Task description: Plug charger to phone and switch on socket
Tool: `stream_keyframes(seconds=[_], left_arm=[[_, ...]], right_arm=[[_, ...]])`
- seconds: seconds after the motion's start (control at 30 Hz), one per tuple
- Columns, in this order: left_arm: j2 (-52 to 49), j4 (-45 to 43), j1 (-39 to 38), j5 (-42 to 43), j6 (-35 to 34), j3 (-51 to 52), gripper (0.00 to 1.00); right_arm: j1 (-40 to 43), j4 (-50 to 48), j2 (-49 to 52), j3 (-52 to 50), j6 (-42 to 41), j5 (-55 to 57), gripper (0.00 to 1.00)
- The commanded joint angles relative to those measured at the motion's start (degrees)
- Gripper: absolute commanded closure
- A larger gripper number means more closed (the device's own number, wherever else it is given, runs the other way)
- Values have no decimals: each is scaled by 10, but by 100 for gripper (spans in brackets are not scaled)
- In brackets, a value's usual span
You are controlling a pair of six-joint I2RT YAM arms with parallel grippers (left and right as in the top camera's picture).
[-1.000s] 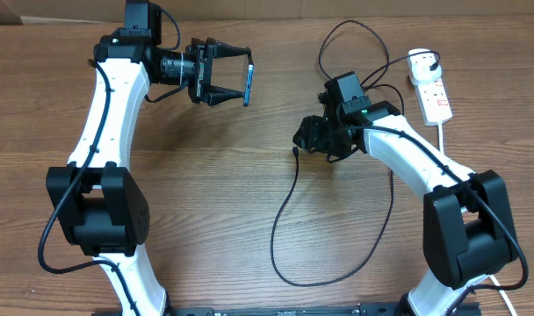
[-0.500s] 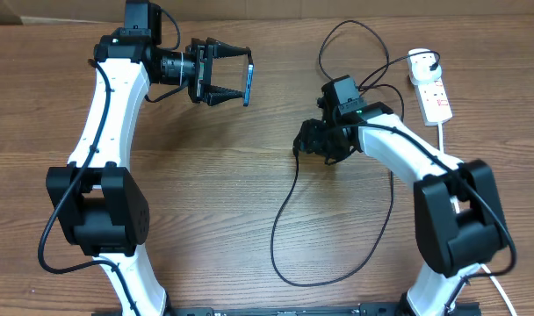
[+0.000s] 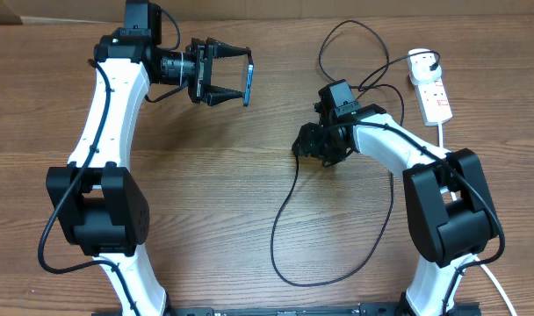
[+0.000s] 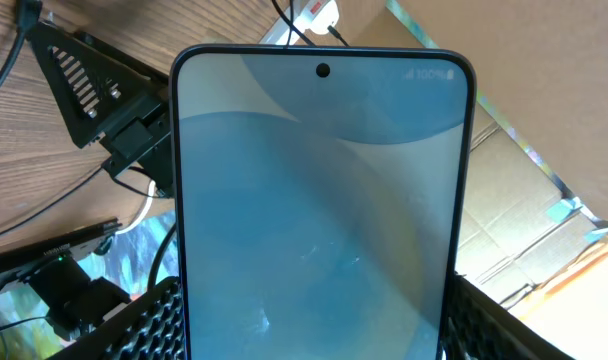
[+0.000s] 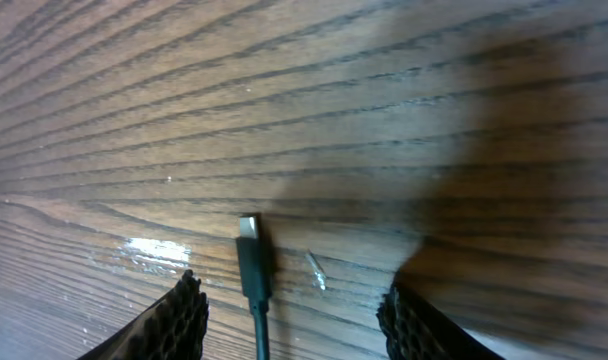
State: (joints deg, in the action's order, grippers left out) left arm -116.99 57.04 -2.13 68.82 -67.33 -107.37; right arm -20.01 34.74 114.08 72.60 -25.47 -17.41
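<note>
My left gripper is shut on the phone and holds it on edge above the table at the back middle. In the left wrist view the phone's light-blue screen fills the frame between the jaws. The charger's thin black cable loops over the table to a white plug in the socket at the back right. My right gripper is open, low over the cable's connector tip, which lies on the wood between the two fingers, nearer the left one.
The socket's thick white cord runs toward the front right. Brown cardboard runs along the whole back edge. More cable loops behind my right arm.
My right arm has shifted slightly left and its elbow has swung in; the gripper has come down low over the connector tip. The left arm and phone have not moved.
</note>
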Motion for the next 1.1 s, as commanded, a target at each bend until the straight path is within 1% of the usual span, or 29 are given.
stream_keyframes(seconds=[0.0,0.23,0.33,0.4,0.53,0.67,0.8,1.07], left_arm=[[24,-2,2,17,14,-5,48],[24,-2,2,17,14,-5,49],[24,-2,2,17,14,-5,48],[24,-2,2,17,14,-5,48],[24,-2,2,17,14,-5,49],[24,-2,2,13,13,-5,48],[24,-2,2,11,14,-5,49],[24,-2,2,11,14,-5,48]], right_arm=[[-3,-3,31,-3,-3,-18,44],[-3,-13,50,-3,-3,-46,50],[-3,-13,50,-3,-3,-46,57],[-3,-12,50,-3,-3,-48,59],[-3,6,52,-3,-33,-48,62],[-3,8,60,-3,-38,-48,63],[-3,11,66,-3,-48,-47,72],[-7,11,67,-3,-48,-48,75]])
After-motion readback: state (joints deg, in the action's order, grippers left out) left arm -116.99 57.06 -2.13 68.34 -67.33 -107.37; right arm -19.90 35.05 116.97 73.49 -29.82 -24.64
